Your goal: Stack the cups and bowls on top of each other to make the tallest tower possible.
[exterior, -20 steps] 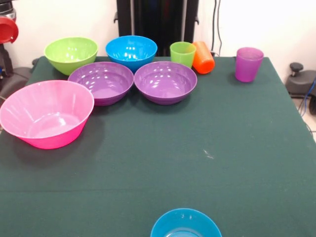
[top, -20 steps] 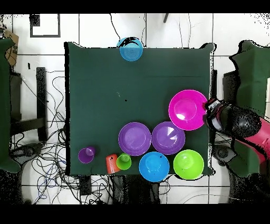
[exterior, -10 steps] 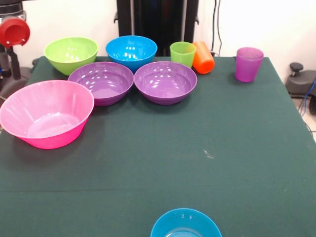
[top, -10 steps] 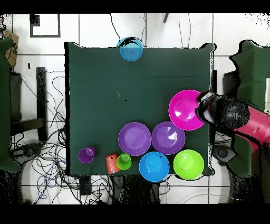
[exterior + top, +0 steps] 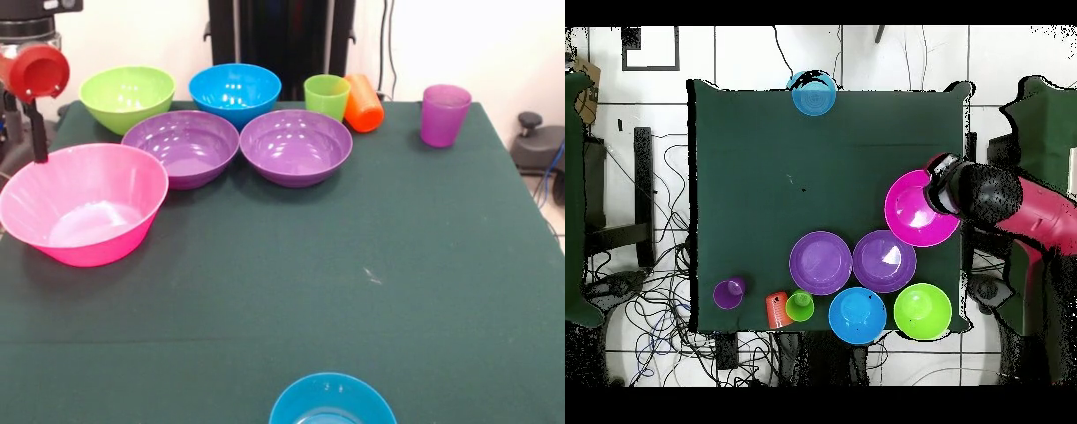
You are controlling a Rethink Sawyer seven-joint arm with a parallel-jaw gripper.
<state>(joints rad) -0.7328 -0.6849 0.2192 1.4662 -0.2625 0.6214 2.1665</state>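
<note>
My gripper [image 5: 37,106] hangs at the far left, open and empty, just above the back rim of the big pink bowl [image 5: 84,203]. From above, the gripper [image 5: 945,187] overlaps the pink bowl's [image 5: 913,212] outer edge. Behind it stand two purple bowls [image 5: 181,146] [image 5: 296,146], a lime green bowl [image 5: 126,95] and a blue bowl [image 5: 235,91]. A second blue bowl [image 5: 331,402] sits at the near edge. The green cup [image 5: 327,95] stands upright, the orange cup [image 5: 364,102] lies on its side against it, and the purple cup [image 5: 444,115] stands apart.
The green cloth table [image 5: 371,265] carries everything. A dark stool-like base [image 5: 538,146] stands off the table's right side. Cables [image 5: 655,300] lie on the floor around the table. The red arm [image 5: 1035,215] reaches in across the table's edge.
The gripper has moved from outside the table's edge inward, and now sits over the pink bowl's rim. The bowls and cups have not moved.
</note>
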